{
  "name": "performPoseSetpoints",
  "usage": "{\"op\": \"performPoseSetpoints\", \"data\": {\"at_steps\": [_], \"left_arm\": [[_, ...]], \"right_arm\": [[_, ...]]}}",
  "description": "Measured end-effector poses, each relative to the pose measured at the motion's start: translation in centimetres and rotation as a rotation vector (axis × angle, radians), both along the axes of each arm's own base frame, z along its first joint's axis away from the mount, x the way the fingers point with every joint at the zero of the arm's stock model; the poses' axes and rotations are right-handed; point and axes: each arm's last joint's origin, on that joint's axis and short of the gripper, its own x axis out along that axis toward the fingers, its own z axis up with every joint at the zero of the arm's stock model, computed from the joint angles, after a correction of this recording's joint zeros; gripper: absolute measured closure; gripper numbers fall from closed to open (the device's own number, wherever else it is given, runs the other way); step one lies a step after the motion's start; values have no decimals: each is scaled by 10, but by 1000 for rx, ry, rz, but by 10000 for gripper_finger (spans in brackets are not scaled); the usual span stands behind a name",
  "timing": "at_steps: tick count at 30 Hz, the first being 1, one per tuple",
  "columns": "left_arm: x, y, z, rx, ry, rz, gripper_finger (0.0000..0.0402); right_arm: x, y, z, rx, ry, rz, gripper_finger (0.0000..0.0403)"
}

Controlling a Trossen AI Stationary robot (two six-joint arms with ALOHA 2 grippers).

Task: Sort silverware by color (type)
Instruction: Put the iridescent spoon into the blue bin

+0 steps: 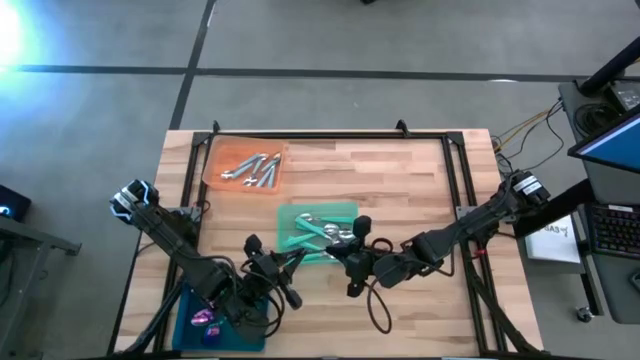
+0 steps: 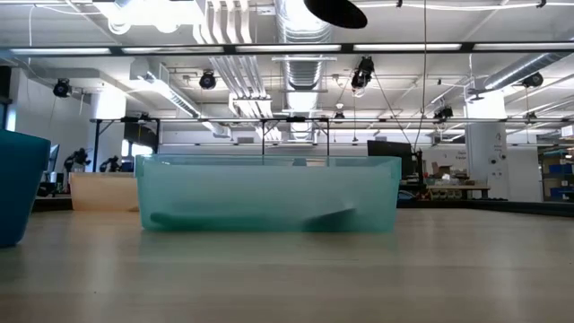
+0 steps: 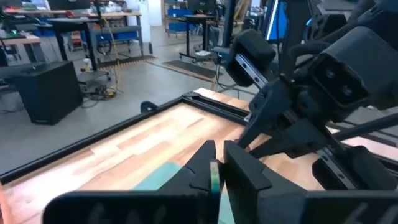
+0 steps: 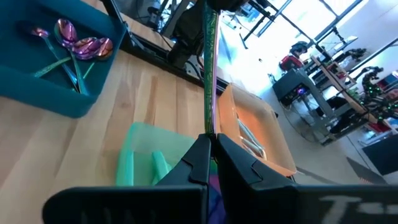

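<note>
Both grippers meet above the wooden surface [image 1: 400, 180], near the green tray [image 1: 340, 213]. The right gripper [image 4: 210, 140] is closed on a teal-handled spoon [image 4: 209, 68]. The left gripper [image 3: 216, 163] pinches its other end. Silver spoons [image 1: 255, 168] lie in the orange tray [image 1: 222, 152], purple spoons [image 4: 78, 46] in the teal tray [image 4: 37, 93].

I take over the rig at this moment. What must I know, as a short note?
Left gripper: shut on the handle of a teal-handled utensil.
Right gripper: shut on the same piece's other end, above the table.
Sorted: silver pieces in the orange tray; teal-handled pieces in the green tray; purple spoons in the blue tray.
Left: one gripper lets go; place this piece, probably in the blue tray, since its head looks purple.
</note>
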Motion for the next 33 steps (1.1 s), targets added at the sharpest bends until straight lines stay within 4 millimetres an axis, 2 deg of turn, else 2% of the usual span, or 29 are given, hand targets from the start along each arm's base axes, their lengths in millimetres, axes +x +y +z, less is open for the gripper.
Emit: {"op": "performPoseSetpoints", "data": {"at_steps": [8,11,19,25,28,33], "left_arm": [[0,0,0,-8,16,-22,400],[-2,2,-2,23,49,-21,401],[-10,9,7,33,69,-26,401],[-24,16,18,-33,157,-141,401],[-34,23,25,-103,219,-212,401],[-59,42,31,-258,334,-226,401]], "right_arm": [[0,0,0,16,-4,-8,383],[-2,0,1,17,1,-5,362],[-8,-3,5,65,12,-29,282],[-22,-10,2,236,85,-107,258],[-29,-12,-2,331,148,-136,259],[-36,-13,-12,437,270,-148,270]]}}
